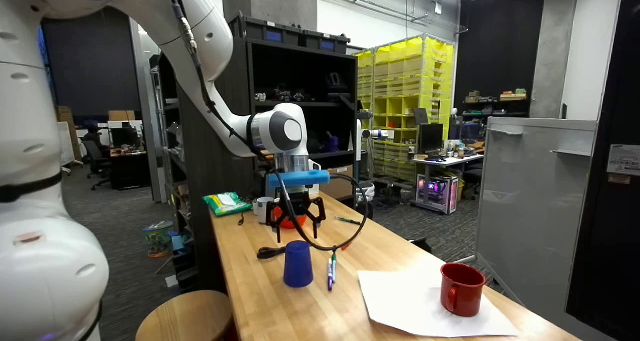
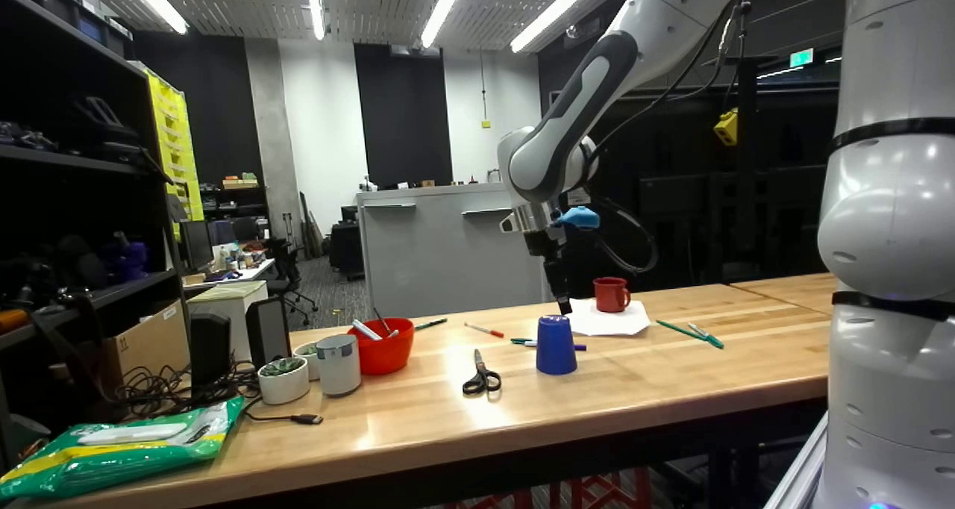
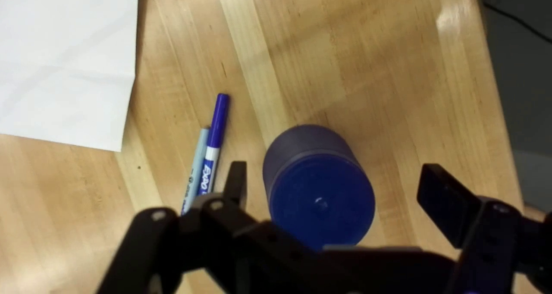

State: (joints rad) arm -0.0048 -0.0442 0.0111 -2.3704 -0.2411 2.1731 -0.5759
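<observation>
My gripper (image 1: 297, 235) is open and empty. In the wrist view its fingers (image 3: 336, 190) stand apart on either side of the blue cup (image 3: 321, 199). The cup stands upside down on the table, and its base faces the camera. The gripper is above the cup and does not visibly touch it. The blue cup also shows in both exterior views (image 1: 298, 264) (image 2: 556, 345). A purple marker (image 3: 219, 121) and a light blue pen (image 3: 196, 169) lie beside the cup. In an exterior view the fingertips (image 2: 563, 306) are above the table.
A red mug (image 1: 462, 289) stands on white paper (image 1: 395, 301). Scissors (image 2: 481, 376) lie near the cup. A red bowl (image 2: 384, 348) with pens, a grey-white mug (image 2: 339, 365), potted plants (image 2: 283, 382) and a green packet (image 2: 127, 449) are at one table end. A cable loop hangs beside the gripper.
</observation>
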